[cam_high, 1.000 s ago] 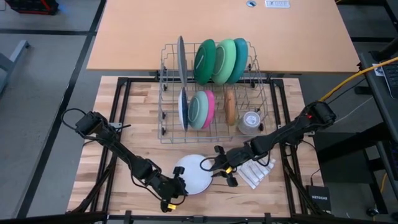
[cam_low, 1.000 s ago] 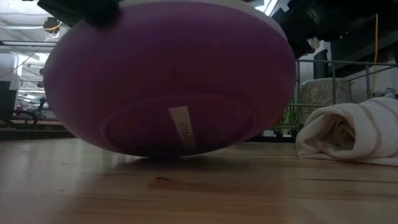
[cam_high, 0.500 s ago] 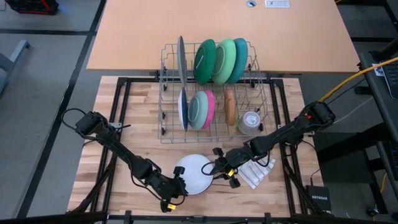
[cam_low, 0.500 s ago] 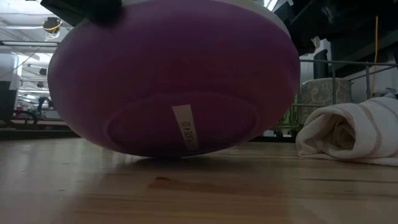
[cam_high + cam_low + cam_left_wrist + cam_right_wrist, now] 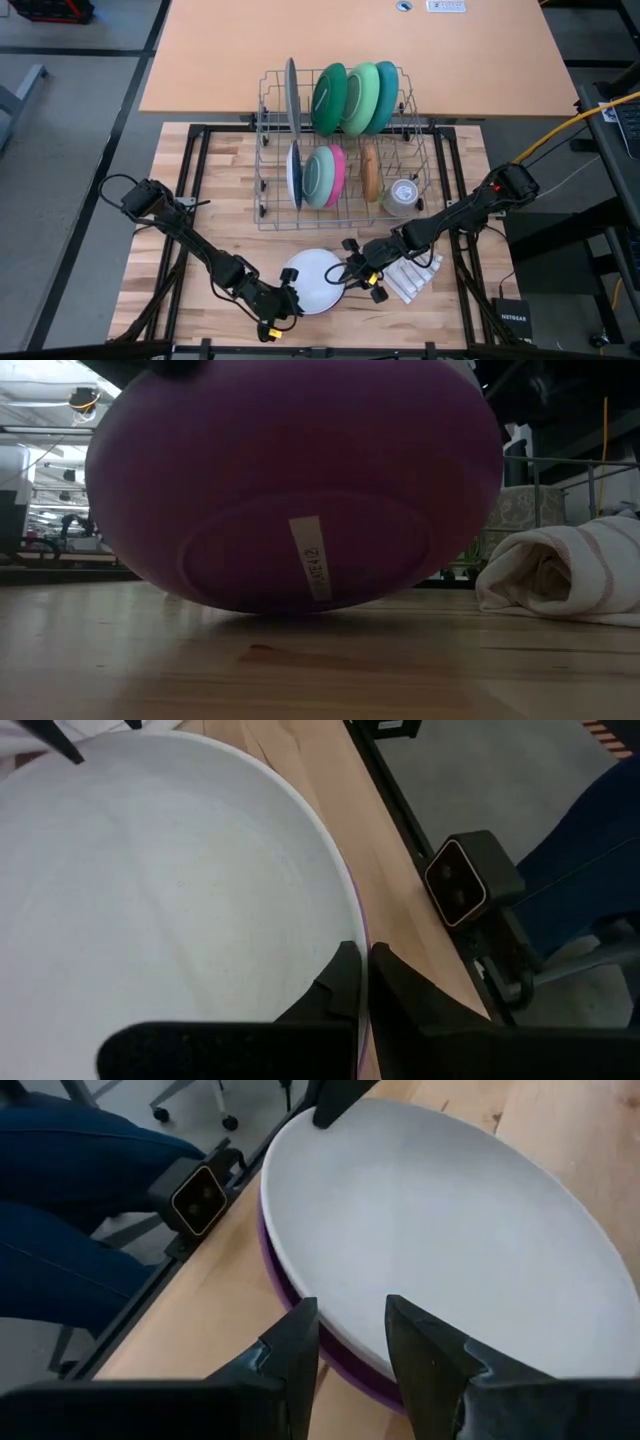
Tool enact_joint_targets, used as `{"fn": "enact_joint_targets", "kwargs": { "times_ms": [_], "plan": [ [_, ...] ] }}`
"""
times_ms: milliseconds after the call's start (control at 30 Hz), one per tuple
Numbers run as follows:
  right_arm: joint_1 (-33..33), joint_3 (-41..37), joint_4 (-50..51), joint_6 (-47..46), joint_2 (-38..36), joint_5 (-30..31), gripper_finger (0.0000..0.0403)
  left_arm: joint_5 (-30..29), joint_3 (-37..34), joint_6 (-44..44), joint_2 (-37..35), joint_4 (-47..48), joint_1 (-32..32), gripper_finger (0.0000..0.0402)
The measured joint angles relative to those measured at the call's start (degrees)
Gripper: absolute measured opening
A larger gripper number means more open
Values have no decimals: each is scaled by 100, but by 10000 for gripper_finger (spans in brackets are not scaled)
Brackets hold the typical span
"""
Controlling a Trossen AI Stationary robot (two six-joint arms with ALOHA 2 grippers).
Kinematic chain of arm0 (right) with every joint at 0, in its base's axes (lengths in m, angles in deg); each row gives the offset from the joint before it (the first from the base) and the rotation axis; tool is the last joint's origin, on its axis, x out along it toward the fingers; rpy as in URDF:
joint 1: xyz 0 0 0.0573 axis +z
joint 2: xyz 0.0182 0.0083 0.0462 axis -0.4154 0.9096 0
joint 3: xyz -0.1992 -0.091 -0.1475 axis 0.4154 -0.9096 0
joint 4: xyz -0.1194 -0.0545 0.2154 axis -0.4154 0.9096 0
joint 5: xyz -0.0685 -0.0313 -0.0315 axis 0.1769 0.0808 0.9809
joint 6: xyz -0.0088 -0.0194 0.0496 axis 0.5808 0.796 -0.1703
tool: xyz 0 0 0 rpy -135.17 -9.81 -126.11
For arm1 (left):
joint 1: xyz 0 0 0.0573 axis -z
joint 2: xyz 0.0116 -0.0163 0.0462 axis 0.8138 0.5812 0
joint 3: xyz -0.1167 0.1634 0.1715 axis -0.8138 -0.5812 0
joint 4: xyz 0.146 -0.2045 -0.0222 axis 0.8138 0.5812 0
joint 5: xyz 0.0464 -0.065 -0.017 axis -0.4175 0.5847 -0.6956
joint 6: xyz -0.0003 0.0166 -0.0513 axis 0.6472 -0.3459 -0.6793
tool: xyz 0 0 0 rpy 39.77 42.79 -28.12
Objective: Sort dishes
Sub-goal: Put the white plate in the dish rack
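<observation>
We find two stacked plates, a white one on a purple one, near the front edge of the counter [image 5: 180, 220], in front of the wire rack [image 5: 270, 215]. In the low view their purple underside [image 5: 300, 490] now fills more of the picture than it did 1 second ago, and its label sits further to the right, so we judge that the plates have tipped or been drawn a little toward that camera; whether their base touches the counter or hangs just above it we cannot tell. The left gripper [image 5: 360, 990] holds the near rim, with the jaws clamped on the plate edge, 1 inside and 1 outside. The right gripper [image 5: 350, 1350] has closed in on the opposite rim over the last second; its jaws stand apart, straddling the rim without yet gripping. We take this as a handover or a 2-arm lift in preparation, with the plates not yet sorted. The rack behind already carries upright dishes: a grey plate [image 5: 291, 90], 3 green and teal plates [image 5: 355, 97], a lower group in blue, light green and pink [image 5: 318, 175], and a brown one [image 5: 370, 170], with a glass cup [image 5: 402, 195] beside it. A striped cloth [image 5: 412, 275] lies just right of the plates.
</observation>
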Motion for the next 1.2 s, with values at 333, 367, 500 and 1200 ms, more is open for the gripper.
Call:
{"fn": "enact_joint_targets", "kwargs": {
  "times_ms": [333,367,500,1200],
  "plan": [
    [85,1,12,385,2,-143,124,2,0,29,0,-191,0,0],
    [119,0,-6,476,21,-144,124,2,0,35,0,-228,0,0],
    [276,2,-20,784,56,114,124,9,0,42,0,-303,-4,0],
    [348,-2,91,1064,66,-34,45,11,-4,859,0,-513,-177,0]
  ]
}}
